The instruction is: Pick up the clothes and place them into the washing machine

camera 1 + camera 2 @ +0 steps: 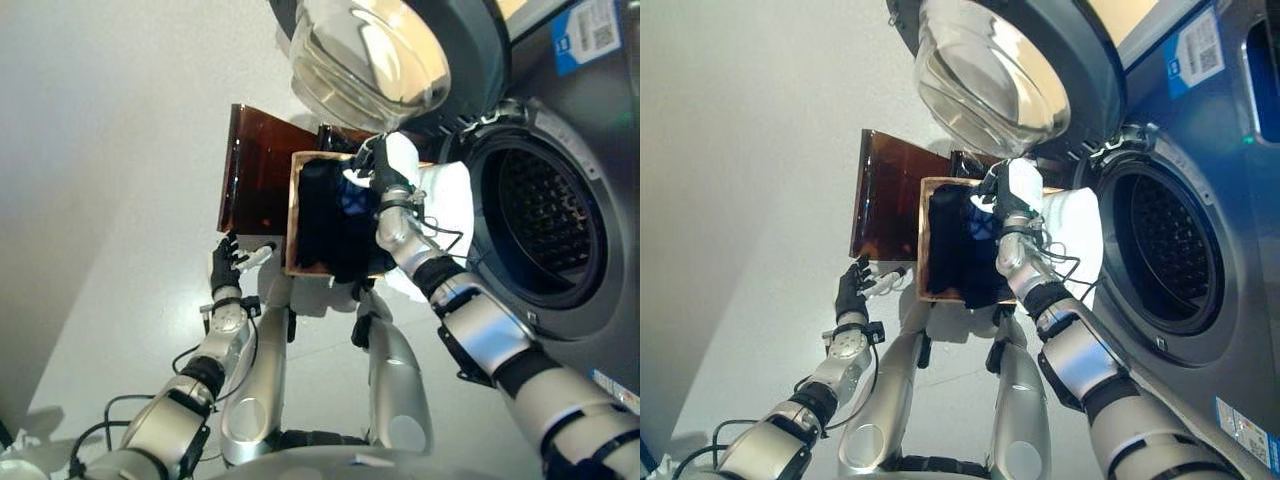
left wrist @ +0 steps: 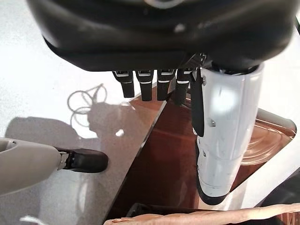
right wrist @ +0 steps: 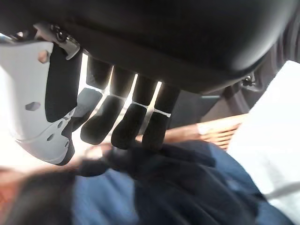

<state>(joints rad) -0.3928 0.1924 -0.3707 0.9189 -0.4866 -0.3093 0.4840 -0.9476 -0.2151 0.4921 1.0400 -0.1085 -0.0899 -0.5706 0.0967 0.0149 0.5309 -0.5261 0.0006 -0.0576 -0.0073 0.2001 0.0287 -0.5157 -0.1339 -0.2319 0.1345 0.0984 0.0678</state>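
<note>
The right hand [image 1: 385, 172] curls over dark blue clothes [image 1: 335, 222] in the wooden-rimmed basket [image 1: 291, 215]; the left hand [image 1: 226, 264], at eight o'clock, hangs loose and empty.

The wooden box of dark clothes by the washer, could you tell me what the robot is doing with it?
The robot's right hand reaches over the shallow wooden box, fingers closed on the dark blue and black clothes. The left hand hangs open and empty beside the brown translucent panel. The grey front-loading washing machine stands with its round glass door open.
</note>
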